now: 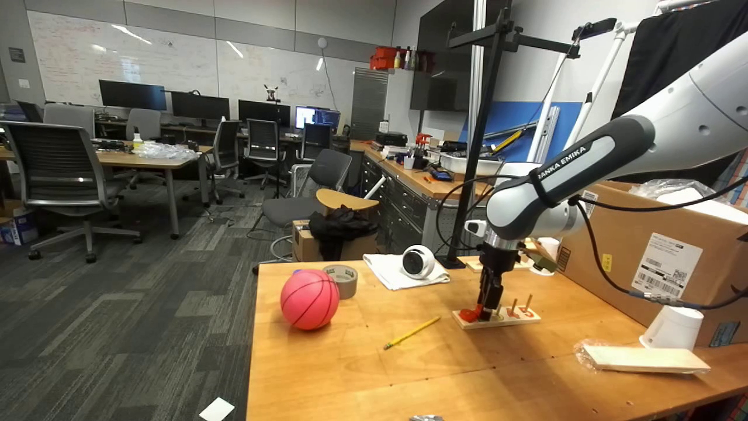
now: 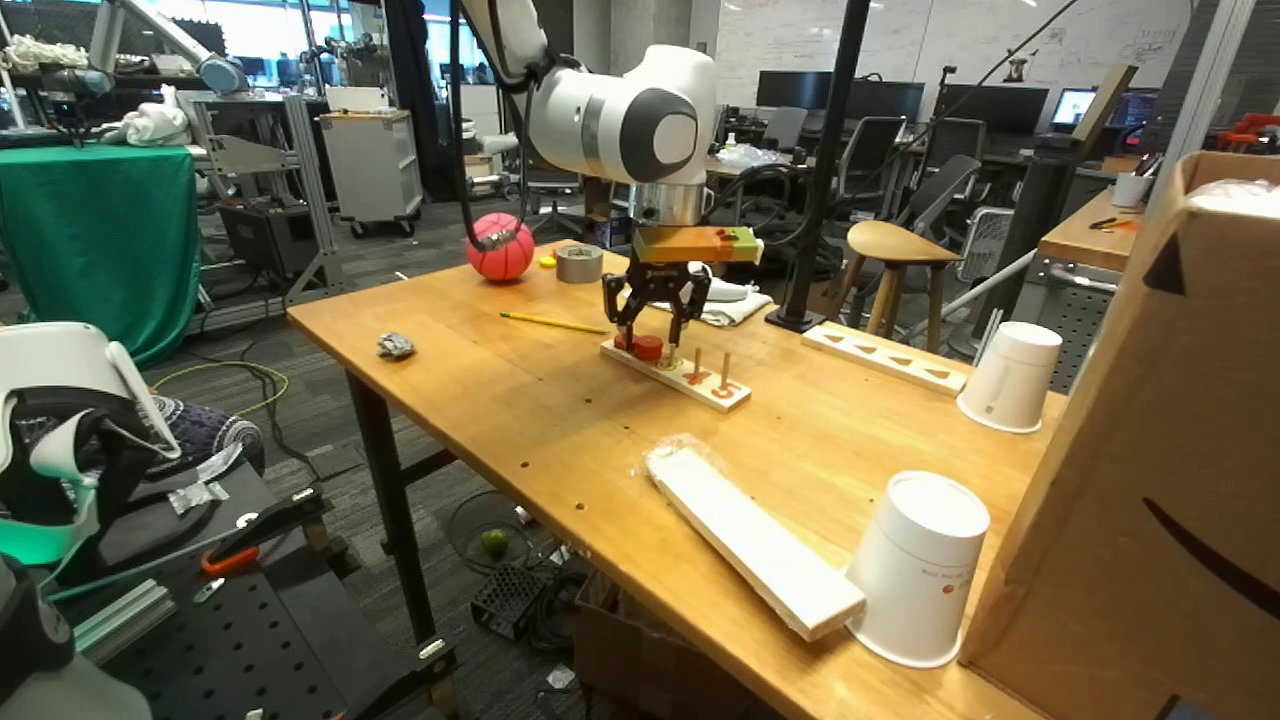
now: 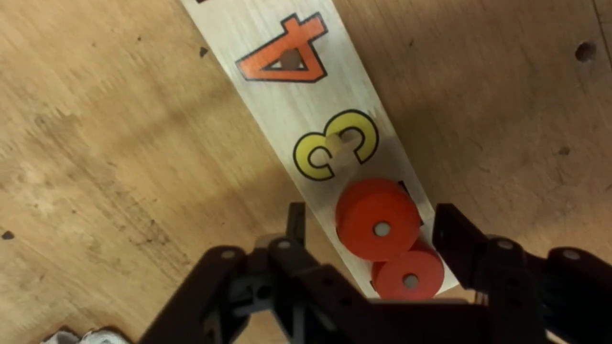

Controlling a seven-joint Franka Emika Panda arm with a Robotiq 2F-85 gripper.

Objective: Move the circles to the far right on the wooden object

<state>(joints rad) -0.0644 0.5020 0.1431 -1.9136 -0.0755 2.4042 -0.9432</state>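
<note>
Where wrist frame shows wooden board (image 3: 311, 102) from above, two red circles (image 3: 370, 215) sit near its lower end, lower right of frame. Three bare pegs (image 2: 725, 370) on board in an exterior view; in both exterior views, two upturned white cups (image 2: 915, 575), one pinkish-red ball (image 1: 310, 299), one pencil (image 1: 412, 333). Circles bright, flat-topped, peg tip at centre of each; layers beneath hard to count. Arm (image 1: 613, 152) extends from right edge of an exterior view, gripper (image 3: 369, 223) pointing down, fingers parted, wider than upper circle between them.
</note>
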